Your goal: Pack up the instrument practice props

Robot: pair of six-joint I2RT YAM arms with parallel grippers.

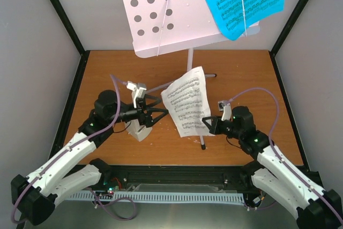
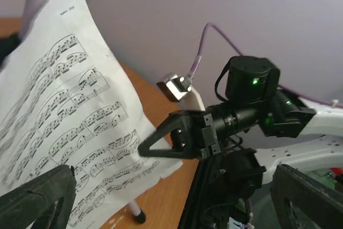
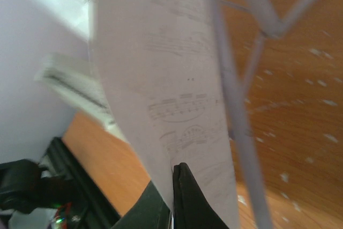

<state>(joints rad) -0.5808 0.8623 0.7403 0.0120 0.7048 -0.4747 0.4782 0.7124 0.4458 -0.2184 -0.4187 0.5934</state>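
Music stand (image 1: 161, 9), white and perforated, rises from thin legs at the back of the counter (image 1: 107, 68), with a blue sheet-music page (image 1: 241, 1) on its right side. A white sheet-music page (image 1: 187, 103) stands curled at mid-counter, its lower right edge pinched in the closed jaws of the right arm (image 1: 278, 170). The left arm (image 1: 69, 154) holds its jaws spread wide, empty, just left of that page. A small white metronome (image 1: 138, 130) sits on the counter beneath the left wrist.

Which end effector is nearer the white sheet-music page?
Right. The right end effector is shut on a lower corner of the white page; the left end effector hangs open close beside its opposite edge.
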